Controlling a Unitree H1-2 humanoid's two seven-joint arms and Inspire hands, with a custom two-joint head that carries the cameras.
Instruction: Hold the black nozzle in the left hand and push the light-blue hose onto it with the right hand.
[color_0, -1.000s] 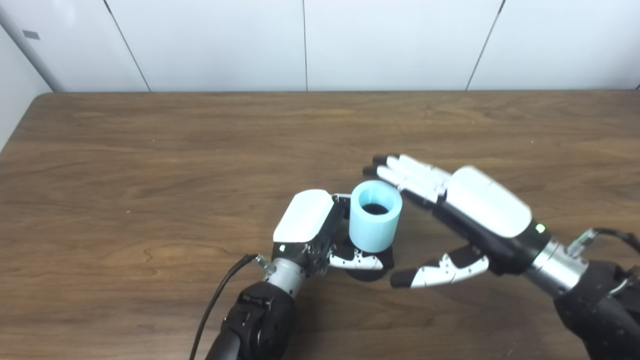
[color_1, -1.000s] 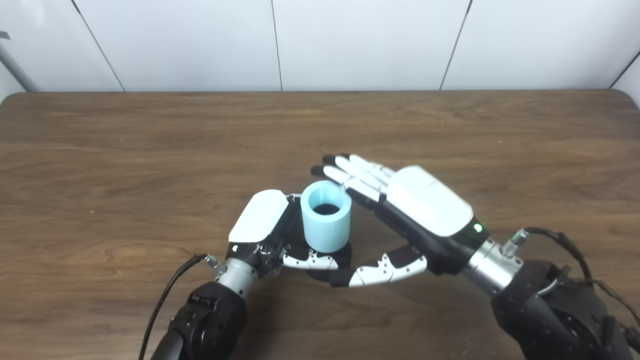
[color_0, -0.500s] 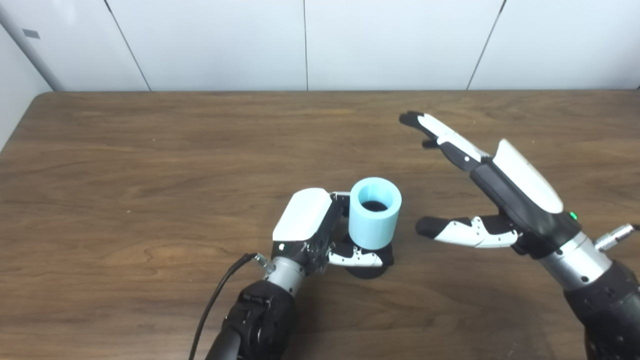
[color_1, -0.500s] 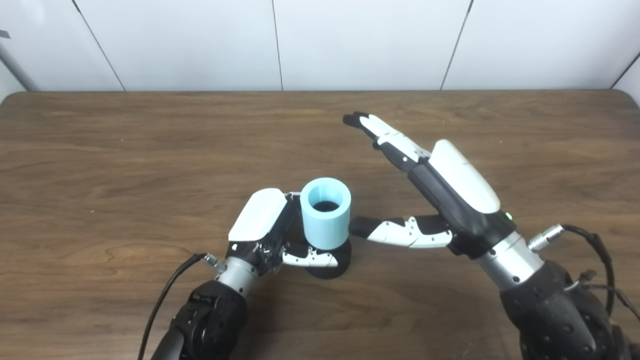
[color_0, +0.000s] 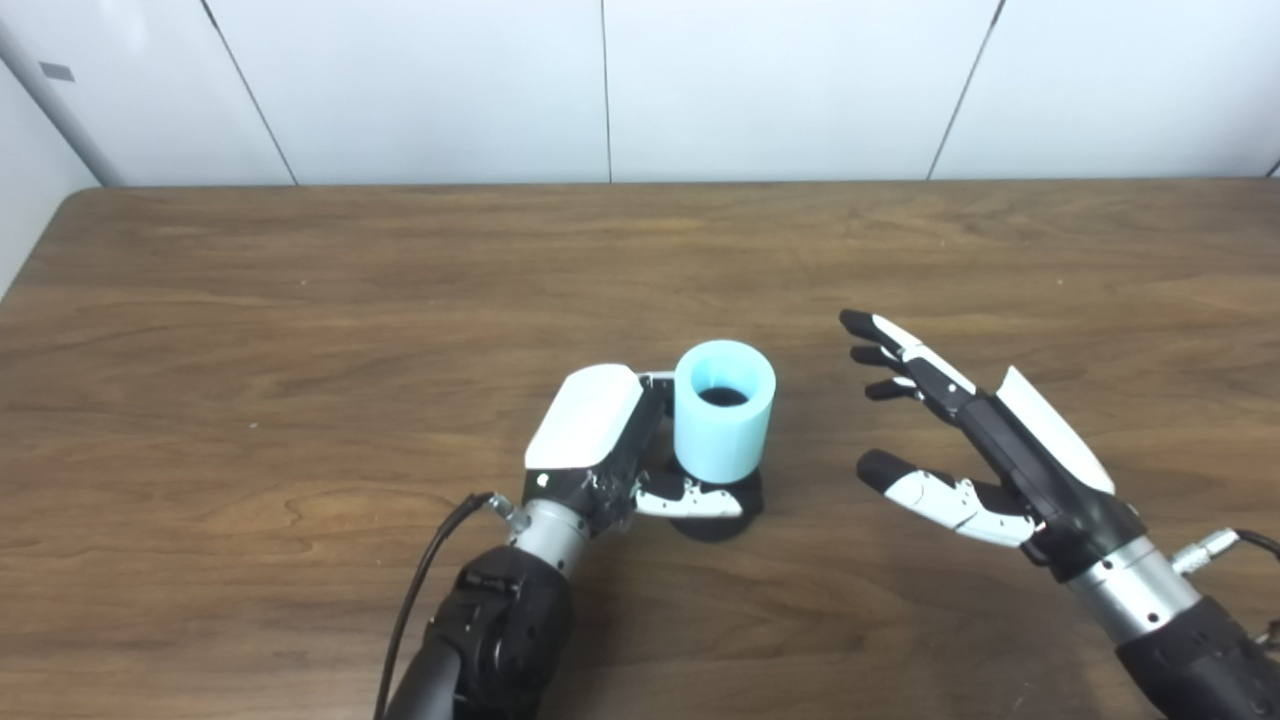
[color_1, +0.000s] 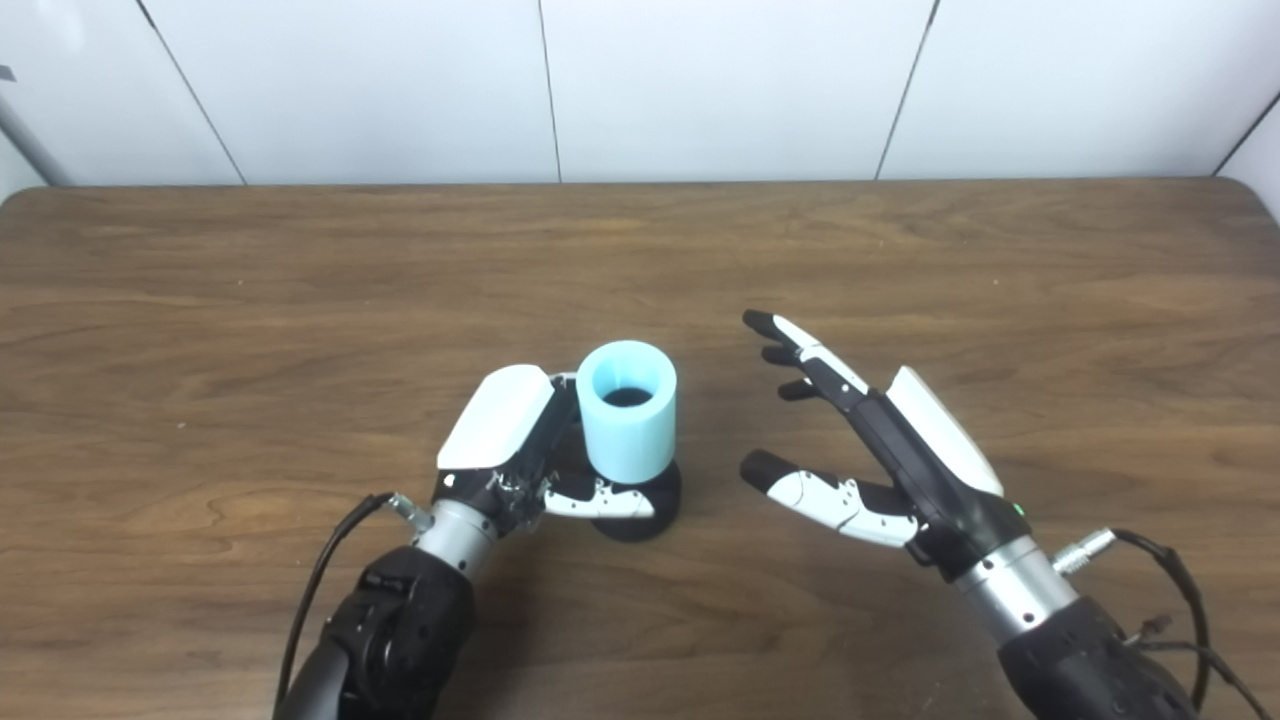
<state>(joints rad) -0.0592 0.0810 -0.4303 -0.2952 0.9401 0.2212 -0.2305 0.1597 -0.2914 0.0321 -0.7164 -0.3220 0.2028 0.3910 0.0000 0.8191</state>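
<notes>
Hose (color_0: 724, 410) sits on nozzle (color_0: 716, 498), gripped by left hand (color_0: 600, 450); right hand (color_0: 985, 455) has withdrawn, fingers spread.

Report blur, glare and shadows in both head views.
Left eye view: sharp, no motion blur on the right hand; soft shadow beside the light-blue hose. Right eye view: equally sharp; mild sheen on the table; the black nozzle shows little detail.

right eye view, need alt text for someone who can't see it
A left robot hand grips a black nozzle with an upright light-blue hose fitted on top. The right robot hand hovers open beside it, apart, above a brown wooden table.
</notes>
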